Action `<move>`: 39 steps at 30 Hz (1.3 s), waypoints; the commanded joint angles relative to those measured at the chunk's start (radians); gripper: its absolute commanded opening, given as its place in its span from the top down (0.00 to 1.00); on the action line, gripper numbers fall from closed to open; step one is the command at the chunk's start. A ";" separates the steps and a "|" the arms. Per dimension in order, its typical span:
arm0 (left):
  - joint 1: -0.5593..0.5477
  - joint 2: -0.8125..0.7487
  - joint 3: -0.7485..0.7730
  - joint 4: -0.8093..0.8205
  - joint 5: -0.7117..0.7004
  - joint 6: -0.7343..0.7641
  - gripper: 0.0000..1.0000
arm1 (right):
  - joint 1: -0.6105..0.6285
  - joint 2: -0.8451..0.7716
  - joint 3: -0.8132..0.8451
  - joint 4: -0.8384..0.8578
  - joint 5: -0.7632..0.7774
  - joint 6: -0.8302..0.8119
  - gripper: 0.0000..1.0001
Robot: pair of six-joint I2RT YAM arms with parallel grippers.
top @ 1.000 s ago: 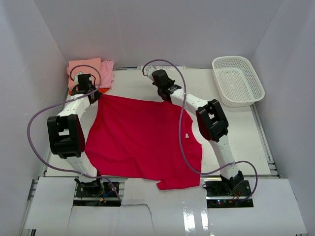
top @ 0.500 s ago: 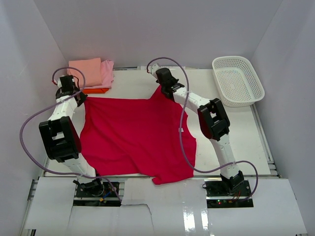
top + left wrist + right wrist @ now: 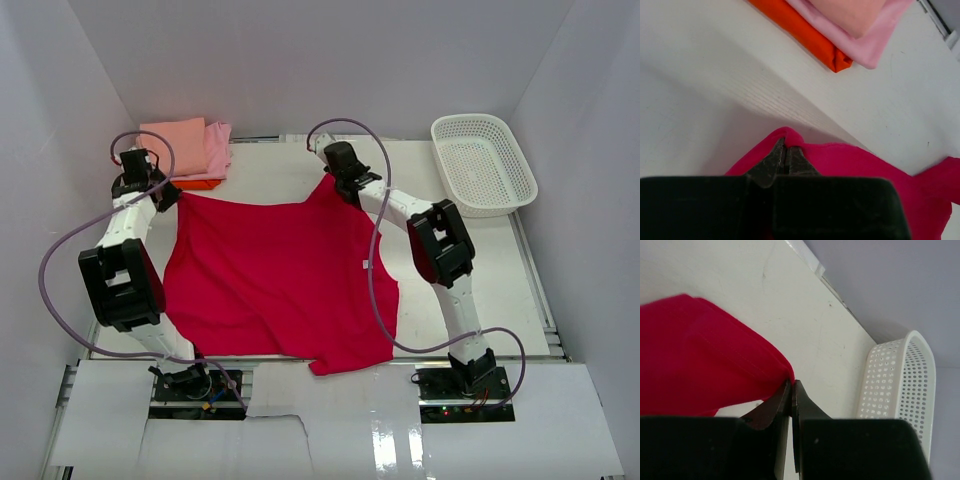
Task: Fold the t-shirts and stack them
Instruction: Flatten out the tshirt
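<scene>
White lattice basket (image 3: pixel 483 163) on far right of white table (image 3: pixel 500 290), pale enclosure walls (image 3: pixel 320 60)

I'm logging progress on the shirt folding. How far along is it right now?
Done: a folded pile of salmon, pink and orange shirts sits at the far left. In hand: the left gripper and right gripper are each shut on the far edge of the crimson shirt, spread out unfolded. Left: folding it and stacking it on the pile.
</scene>
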 commanded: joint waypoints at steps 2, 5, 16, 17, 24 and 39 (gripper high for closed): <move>-0.017 -0.158 0.080 -0.022 -0.006 0.059 1.00 | 0.015 -0.197 -0.053 0.058 0.047 0.008 0.92; -0.018 -0.219 0.101 -0.054 -0.025 0.068 1.00 | 0.033 -0.314 -0.105 0.076 0.084 -0.005 0.92; -0.038 -0.657 0.051 -0.209 0.053 -0.007 1.00 | 0.337 -0.904 -0.435 0.117 0.426 -0.172 0.92; -0.037 -0.687 0.036 -0.221 0.064 -0.010 1.00 | 0.434 -0.941 -0.469 0.154 0.516 -0.208 0.92; -0.038 -1.020 -0.139 -0.357 0.112 -0.045 1.00 | 1.014 -1.157 -0.710 0.927 0.966 -0.920 0.92; -0.037 -1.148 -0.116 -0.474 0.082 -0.039 1.00 | 1.250 -0.938 -0.047 -0.368 1.080 -0.114 0.92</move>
